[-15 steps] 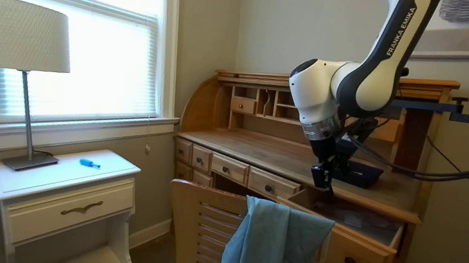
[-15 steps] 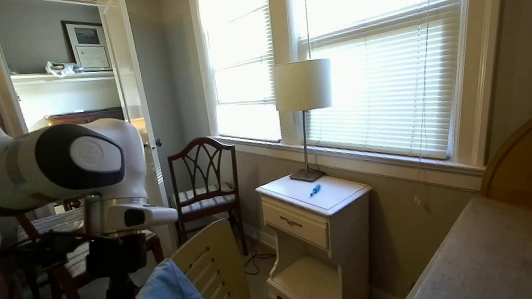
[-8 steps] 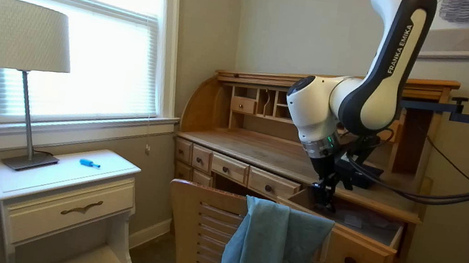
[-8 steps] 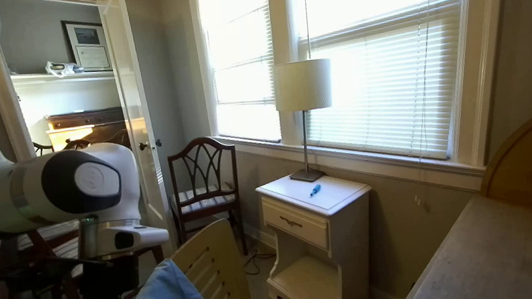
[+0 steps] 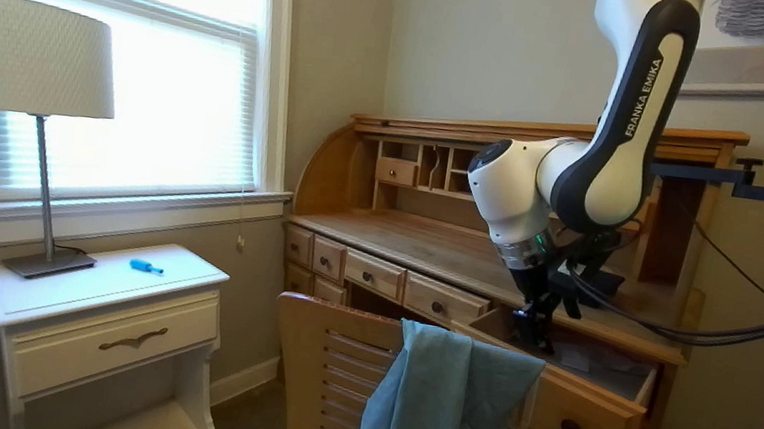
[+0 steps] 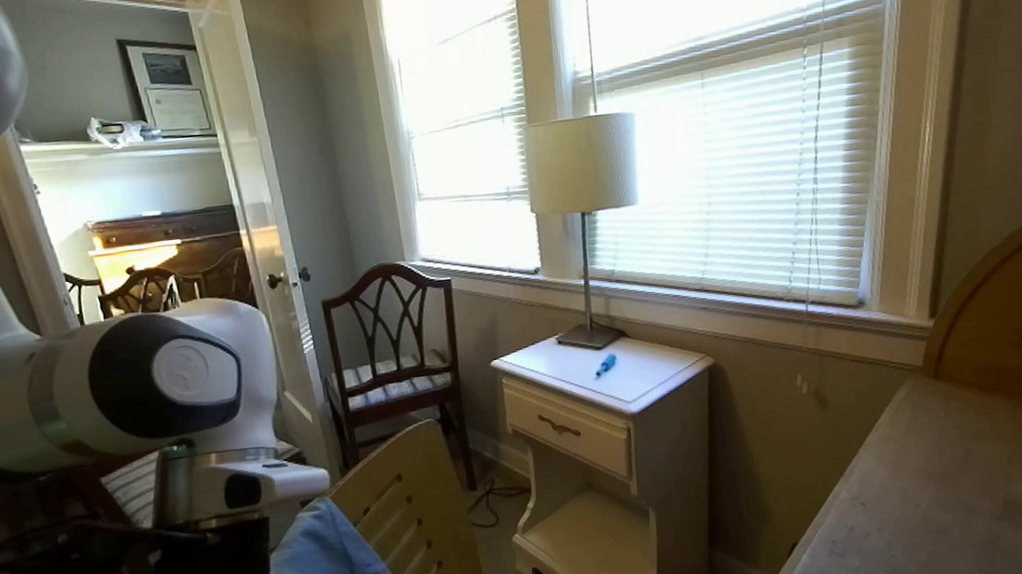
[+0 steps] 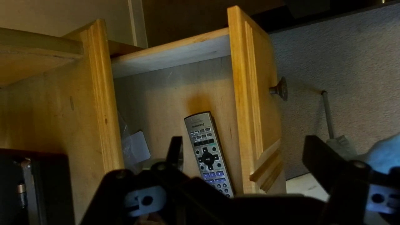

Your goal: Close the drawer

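The honey-oak desk drawer [image 5: 583, 422] stands pulled out at the right end of the roll-top desk in an exterior view. Its panelled front [image 7: 247, 93] and dark round knob [image 7: 280, 89] show in the wrist view. My gripper [image 7: 244, 147] is open and empty. In the wrist view one finger [image 7: 175, 150] appears over the drawer's inside and the other finger beyond the front, with the front's top edge between them. I cannot tell whether they touch it. In an exterior view the gripper [image 5: 533, 330] is low at the drawer's opening.
A grey remote [image 7: 207, 153] lies in the drawer. A wooden chair [image 5: 330, 385] with a blue cloth [image 5: 450, 401] stands close before the drawer. A black tray [image 5: 597, 287] sits on the desktop [image 5: 422, 242]. A white nightstand [image 5: 116, 327] stands near the window.
The arm and gripper have moved down from above the desk edge to the drawer's opening, then slightly right in that exterior view. The drawer has not visibly moved.
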Robot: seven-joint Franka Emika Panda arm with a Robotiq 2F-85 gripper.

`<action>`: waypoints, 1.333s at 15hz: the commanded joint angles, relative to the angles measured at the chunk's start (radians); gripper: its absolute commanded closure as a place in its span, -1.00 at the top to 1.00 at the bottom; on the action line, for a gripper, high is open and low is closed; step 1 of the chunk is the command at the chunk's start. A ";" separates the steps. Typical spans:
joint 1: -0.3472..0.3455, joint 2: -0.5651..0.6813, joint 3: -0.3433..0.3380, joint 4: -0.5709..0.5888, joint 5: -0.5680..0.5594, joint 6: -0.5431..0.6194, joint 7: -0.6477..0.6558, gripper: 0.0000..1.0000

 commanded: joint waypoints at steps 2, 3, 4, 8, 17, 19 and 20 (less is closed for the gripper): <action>0.037 0.022 -0.028 0.006 -0.094 0.019 0.008 0.18; 0.040 0.021 -0.031 0.003 -0.127 0.026 0.012 0.04; 0.047 0.021 -0.036 0.003 -0.166 0.028 0.026 -0.12; 0.015 0.018 -0.012 0.001 -0.251 0.065 0.015 -0.65; -0.008 0.054 0.009 0.039 -0.230 0.102 0.052 -1.00; -0.006 0.081 0.001 0.061 -0.232 0.158 0.086 -1.00; -0.015 0.100 -0.004 0.074 -0.234 0.209 0.090 -1.00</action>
